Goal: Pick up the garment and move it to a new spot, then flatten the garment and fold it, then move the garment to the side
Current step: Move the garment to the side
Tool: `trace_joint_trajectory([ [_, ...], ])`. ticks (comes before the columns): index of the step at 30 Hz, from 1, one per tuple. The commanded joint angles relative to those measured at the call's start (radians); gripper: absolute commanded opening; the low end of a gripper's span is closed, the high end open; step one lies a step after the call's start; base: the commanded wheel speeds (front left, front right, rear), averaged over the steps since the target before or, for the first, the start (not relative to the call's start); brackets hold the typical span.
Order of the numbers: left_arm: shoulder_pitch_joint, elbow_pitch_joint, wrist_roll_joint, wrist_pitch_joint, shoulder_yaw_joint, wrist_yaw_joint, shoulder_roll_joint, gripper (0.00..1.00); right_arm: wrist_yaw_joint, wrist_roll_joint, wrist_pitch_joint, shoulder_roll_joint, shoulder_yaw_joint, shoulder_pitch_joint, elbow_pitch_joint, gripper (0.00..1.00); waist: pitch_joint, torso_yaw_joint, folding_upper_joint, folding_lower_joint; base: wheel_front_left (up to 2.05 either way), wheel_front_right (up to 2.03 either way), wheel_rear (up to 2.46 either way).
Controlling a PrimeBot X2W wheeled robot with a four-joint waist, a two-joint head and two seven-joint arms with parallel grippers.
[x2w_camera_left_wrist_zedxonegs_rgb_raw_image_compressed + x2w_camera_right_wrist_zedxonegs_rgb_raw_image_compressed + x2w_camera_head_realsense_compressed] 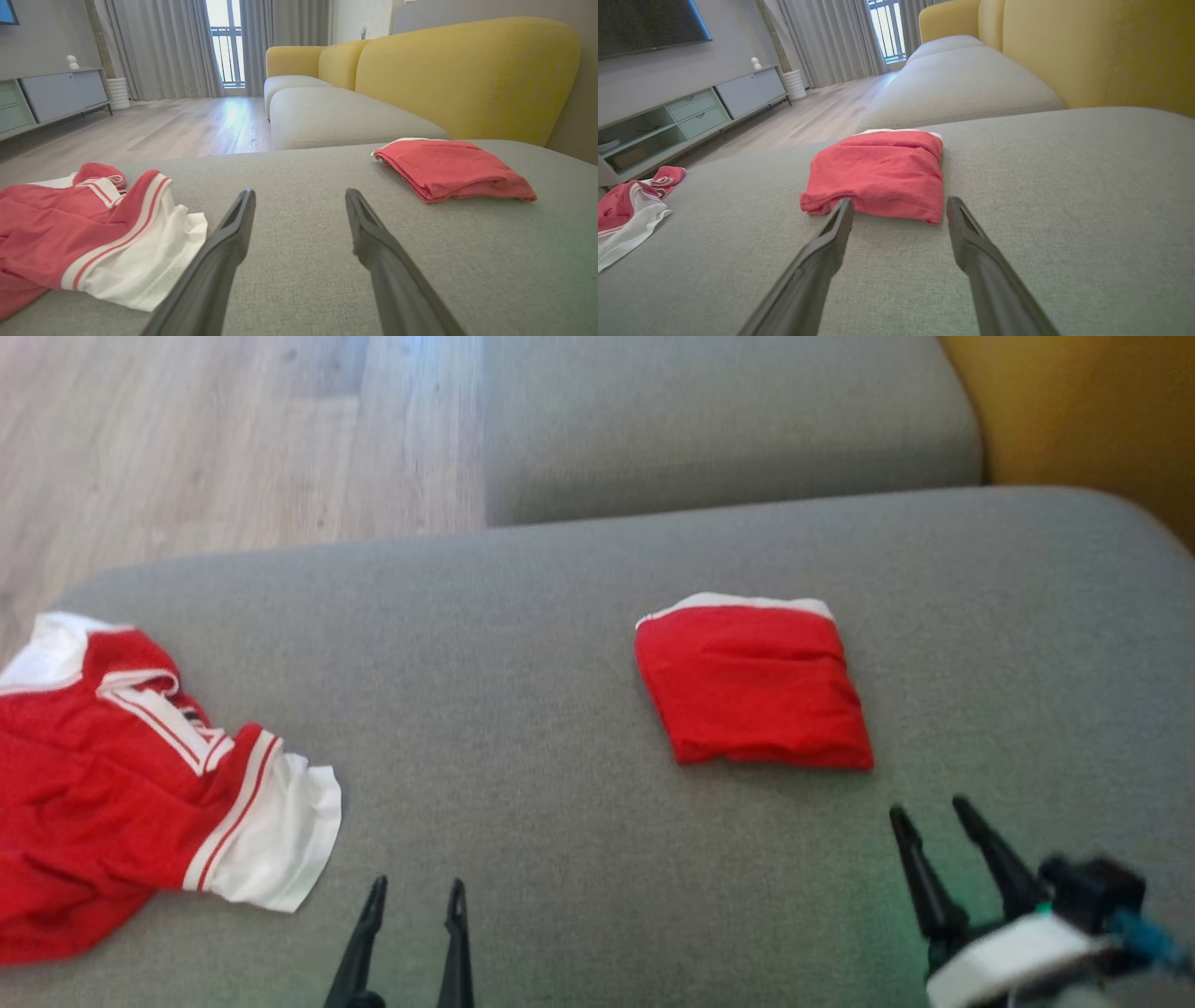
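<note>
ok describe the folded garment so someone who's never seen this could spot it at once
Start at the wide grey sofa seat beside the yellow backrest. On its right half lies the folded garment, a neat flat red square with a thin white edge on its far side. Its neighbour, the red and white jersey at the left edge, is crumpled and unfolded.

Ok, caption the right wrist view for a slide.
Open jaws point at the folded red garment on the grey sofa cushion; a crumpled red-and-white jersey lies far left.
</note>
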Motion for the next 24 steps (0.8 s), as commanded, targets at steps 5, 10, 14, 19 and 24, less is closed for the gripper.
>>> trace_joint_trajectory([
  [5, -0.109, -0.028, 0.017, -0.01, 0.002, -0.015, -0.009, 1.0, -0.001, 0.148, 0.089, -0.079, 0.043, -0.208, 0.012, 1.0, 0.117, 0.026, 0.0, -0.0001, 0.0, 0.0, 0.0],
  [10, -0.194, -0.023, 0.025, -0.01, -0.023, -0.034, -0.01, 1.0, -0.001, 0.333, 0.236, -0.146, 0.061, -0.349, 0.016, 1.0, 0.224, 0.06, 0.0, -0.0001, 0.0, 0.0, 0.0],
  [14, -0.25, -0.013, 0.027, -0.01, -0.045, -0.044, -0.01, 1.0, -0.001, 0.465, 0.342, -0.186, 0.055, -0.427, 0.04, 1.0, 0.276, 0.088, 0.0, -0.0001, 0.0, 0.0, 0.0],
  [19, -0.289, -0.002, 0.013, -0.01, -0.064, -0.034, -0.01, 1.0, -0.001, 0.578, 0.447, -0.211, 0.05, -0.471, 0.11, 1.0, 0.3, 0.112, 0.0, -0.0001, 0.0, 0.0, 0.0],
  [24, -0.309, -0.002, 0.003, -0.01, -0.08, -0.024, -0.01, 1.0, -0.001, 0.617, 0.494, -0.225, 0.065, -0.487, 0.173, 1.0, 0.319, 0.126, 0.0, -0.0001, 0.0, 0.0, 0.0],
])
